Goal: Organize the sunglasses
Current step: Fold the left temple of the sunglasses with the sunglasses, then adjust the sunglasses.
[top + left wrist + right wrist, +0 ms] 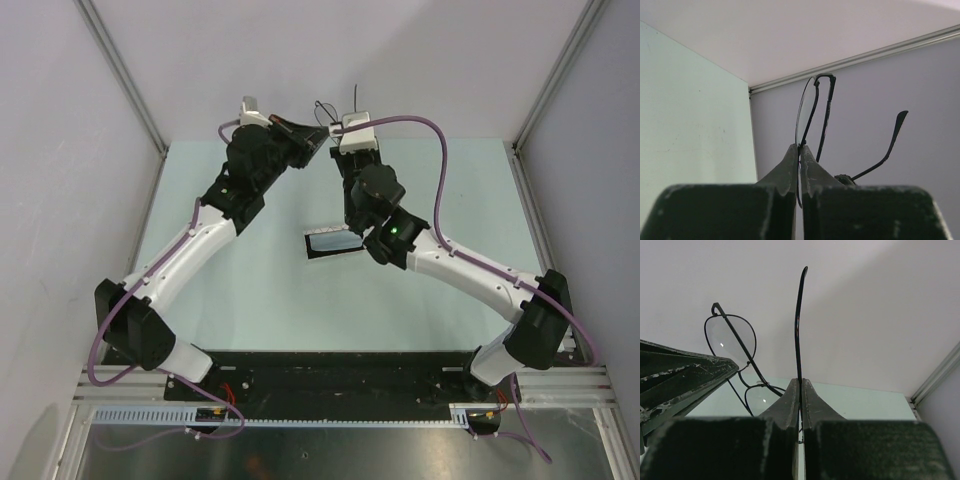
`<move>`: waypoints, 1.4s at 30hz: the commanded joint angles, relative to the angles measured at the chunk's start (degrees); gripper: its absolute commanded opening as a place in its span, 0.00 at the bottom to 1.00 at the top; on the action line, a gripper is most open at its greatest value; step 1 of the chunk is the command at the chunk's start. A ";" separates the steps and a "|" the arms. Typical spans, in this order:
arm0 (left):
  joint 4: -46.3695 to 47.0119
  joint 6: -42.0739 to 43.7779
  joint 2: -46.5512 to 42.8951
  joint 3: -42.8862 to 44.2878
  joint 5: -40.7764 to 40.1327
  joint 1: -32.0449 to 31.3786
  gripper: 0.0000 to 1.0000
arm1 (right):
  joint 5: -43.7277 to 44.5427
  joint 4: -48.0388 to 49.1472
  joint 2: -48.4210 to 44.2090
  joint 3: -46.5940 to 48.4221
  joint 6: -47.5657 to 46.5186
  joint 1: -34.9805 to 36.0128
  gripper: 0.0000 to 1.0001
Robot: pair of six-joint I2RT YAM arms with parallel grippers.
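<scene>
Thin black wire-framed sunglasses [325, 109] hang in the air above the far edge of the table, held between both grippers. My left gripper [800, 147] is shut on the rim of one lens [805, 107], and one temple arm [890, 145] sticks out to the right. My right gripper [800, 381] is shut on that same temple arm [798, 325], which points straight up in its own view. Both lenses [732, 337] show to its left, beside the left gripper's fingers [685, 372]. In the top view the left gripper [306, 137] and right gripper [343, 124] nearly meet.
An open black glasses case [333, 243] lies on the pale green table [250, 290] at its centre, just left of the right arm's wrist. Grey walls with metal corner rails [120, 75] close in the back and sides.
</scene>
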 commanded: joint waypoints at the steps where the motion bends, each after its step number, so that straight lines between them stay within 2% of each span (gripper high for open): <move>1: 2.16 -0.45 -0.42 2.38 4.12 -1.01 0.02 | -3.06 4.84 -1.41 0.05 1.92 1.15 0.00; 8: 2.16 1.39 -0.68 2.20 3.68 -1.01 0.00 | -2.44 5.28 -1.50 0.14 1.91 1.07 0.00; 10: 2.16 2.53 -0.68 2.29 3.07 -1.10 0.00 | -2.53 4.76 -1.76 0.14 2.09 1.24 0.05; 11: 1.98 3.93 -0.86 2.29 2.80 -1.01 0.00 | -2.62 4.41 -1.94 0.14 2.35 1.24 0.12; 13: 1.63 4.47 -1.21 1.68 1.75 -0.84 0.01 | -3.31 3.00 -2.64 0.14 2.79 1.24 0.18; 14: 1.54 4.65 -1.30 1.33 1.40 -0.83 0.00 | -3.84 2.21 -2.99 0.14 3.66 1.15 0.27; 16: 1.19 4.65 -1.74 0.62 0.96 -0.40 0.00 | -6.03 -0.34 -4.04 0.14 4.89 0.98 0.35; 17: 1.10 4.65 -1.65 0.53 0.87 -0.31 0.00 | -7.00 -1.30 -4.48 0.14 5.60 0.89 0.43; 19: 0.75 4.74 -1.65 0.53 0.43 0.04 0.00 | -9.46 -4.12 -5.62 0.23 7.62 0.71 0.51; 20: 0.57 4.91 -1.74 0.53 0.25 0.22 0.00 | -10.26 -4.91 -6.15 0.31 8.15 0.63 0.61; 22: 0.40 5.00 -1.74 0.36 0.08 0.74 0.00 | -12.53 -8.33 -7.55 0.93 10.78 0.01 0.70; 23: 0.31 5.18 -1.82 0.35 0.16 1.01 0.00 | -13.59 -9.56 -8.17 1.02 11.92 -0.25 0.78; 25: 0.13 5.70 -2.00 0.09 0.08 1.89 0.00 | -17.63 -14.04 -10.27 2.07 15.43 -2.01 0.86; 26: -0.04 5.97 -2.00 0.00 0.08 2.15 0.00 | -19.47 -17.27 -10.90 2.77 16.58 -2.79 0.93; 27: -0.39 6.06 -2.09 -0.17 0.08 2.68 0.01 | -24.02 -19.31 -11.51 3.47 17.72 -4.80 0.96; 29: -0.66 6.58 -2.26 -0.26 0.25 3.29 0.00 | -30.10 -25.61 -13.09 6.10 21.33 -7.10 1.00; 32: -1.01 7.28 -1.91 -0.26 2.35 4.79 0.01 | -43.45 -29.60 -15.81 6.73 26.51 -12.98 1.00; 33: -1.10 7.37 -1.91 -0.35 3.06 5.57 0.00 | -50.62 -29.87 -16.43 6.56 28.79 -14.56 1.00; 34: -1.10 7.46 -1.91 -0.44 3.50 5.93 0.00 | -54.96 -29.96 -17.13 6.12 31.24 -18.32 1.00; 36: -1.01 8.25 -1.74 -0.09 6.21 6.81 0.01 | -64.08 -30.40 -17.93 5.50 33.19 -21.51 0.93; 39: -0.92 12.28 -0.95 2.01 11.30 7.43 0.00 | -71.67 -32.59 -16.97 6.11 33.91 -25.03 0.79; 42: -0.83 17.03 -0.68 3.60 15.53 7.95 0.00 | -76.60 -32.78 -16.26 6.12 33.90 -26.18 0.74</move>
